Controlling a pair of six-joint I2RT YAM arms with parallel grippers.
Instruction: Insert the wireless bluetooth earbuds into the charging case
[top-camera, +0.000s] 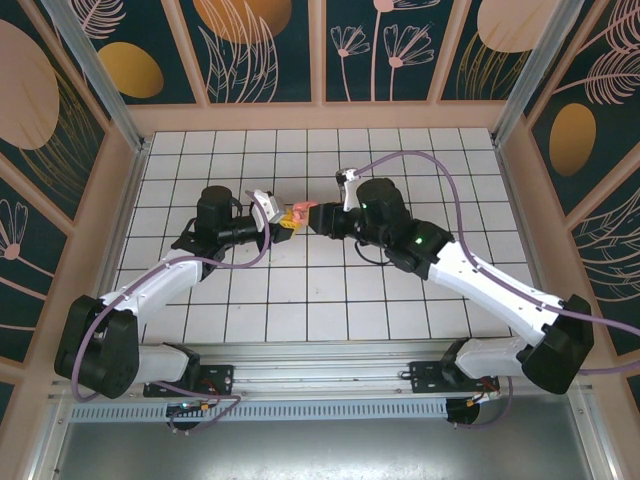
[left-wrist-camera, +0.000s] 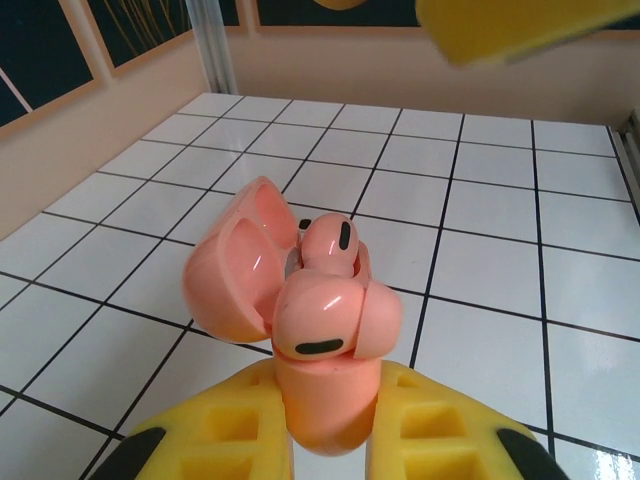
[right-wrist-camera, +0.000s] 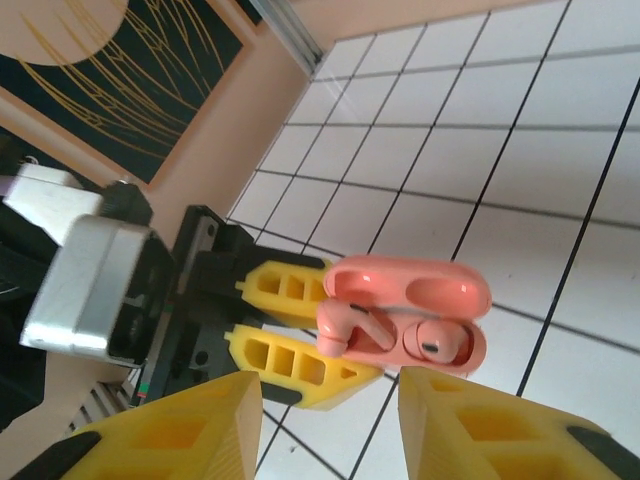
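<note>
Left wrist view: your left gripper (left-wrist-camera: 325, 445) pinches the salmon-pink plastic charging case (left-wrist-camera: 240, 275), lid open; right gripper (right-wrist-camera: 330, 420) spread, just before it. One pale-pink earbud (right-wrist-camera: 348, 325) stands proud; push crooked and it may pop out.

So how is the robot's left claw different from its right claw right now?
The left yellow-fingered claw is shut on the open salmon-pink plastic charging case; the right yellow-fingered claw is open and holds nothing. The left claw touches the case, while the right claw faces it with both fingers apart from it. Both claws have chunky yellow fingers with hollow pockets.
</note>
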